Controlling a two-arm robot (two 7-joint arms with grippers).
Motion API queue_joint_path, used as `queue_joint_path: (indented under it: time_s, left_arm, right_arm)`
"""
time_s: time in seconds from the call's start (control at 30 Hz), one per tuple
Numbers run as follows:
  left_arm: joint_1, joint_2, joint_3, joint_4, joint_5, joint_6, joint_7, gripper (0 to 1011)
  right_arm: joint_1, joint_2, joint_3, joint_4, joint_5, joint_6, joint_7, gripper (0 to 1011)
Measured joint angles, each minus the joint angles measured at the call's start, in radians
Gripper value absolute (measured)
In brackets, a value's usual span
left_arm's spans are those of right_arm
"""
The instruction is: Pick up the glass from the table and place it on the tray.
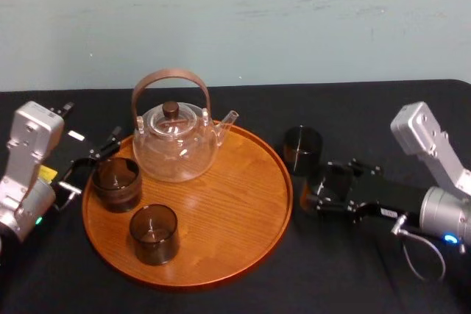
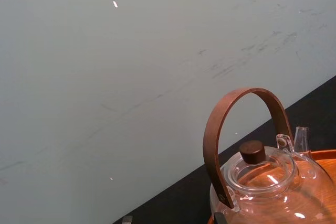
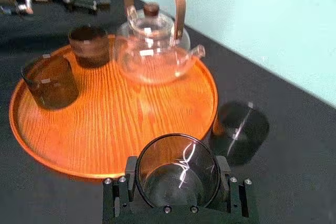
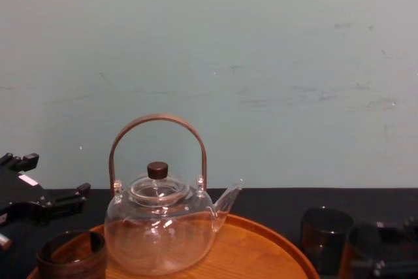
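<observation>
Right tool [image 3: 177,182] was clenched on the glass [image 3: 177,156], with one finger on each side of its wall. The glass stood upright with its mouth up, at 3 o'clock of the tray [image 1: 221,211], just outside the rim. It was not on the tray. Couldn't tell whether its base was touching the counter [image 1: 353,270] or was lifted clear.

On the counter:
- A spare glass [image 1: 302,148] was upright at roughly 2 o'clock of the tray, off the rim. It was just beside the held glass but apart from it, with nothing gripping it.

On the tray:
- The clear teapot [image 1: 175,148] sat at about 12 o'clock, inside the rim. Its brown hoop handle was up, its dark-knobbed lid was on, and its spout pointed toward 2 o'clock.
- The far glass [image 1: 116,183] was at about 9 o'clock, close to the rim.
- The near glass [image 1: 154,233] was at about 7 o'clock. It was upright and apart from the far glass.

Left tool [image 1: 88,163] was released, its fingers spread. It sat over the counter at 9 o'clock of the tray, just outside the rim and near the far glass, gripping nothing.

The right arm came in from 4 o'clock, low over the black cloth.
</observation>
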Motion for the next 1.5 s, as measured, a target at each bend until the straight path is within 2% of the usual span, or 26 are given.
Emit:
queue_joint_path:
  time_s: [0.27,0.5,0.83,1.23,1.5]
  left_arm:
    - [0.0,0.0,0.0,0.0,0.0,0.0,0.0,1001]
    - [0.0,0.0,0.0,0.0,0.0,0.0,0.0,1001]
    - [0.0,0.0,0.0,0.0,0.0,0.0,0.0,1001]
    - [0.0,0.0,0.0,0.0,0.0,0.0,0.0,1001]
    - [0.0,0.0,0.0,0.0,0.0,0.0,0.0,1001]
  right_arm:
    - [0.053,-0.003,-0.025,-0.014,0.003,-0.009,0.018,905]
    - [0.106,-0.025,-0.077,-0.01,-0.005,-0.016,0.042,905]
    - [0.155,-0.056,-0.148,0.005,-0.015,-0.026,0.074,905]
    - [0.211,-0.099,-0.233,0.062,-0.026,-0.038,0.115,905]
    - [0.239,-0.12,-0.271,0.108,-0.037,-0.049,0.13,905]
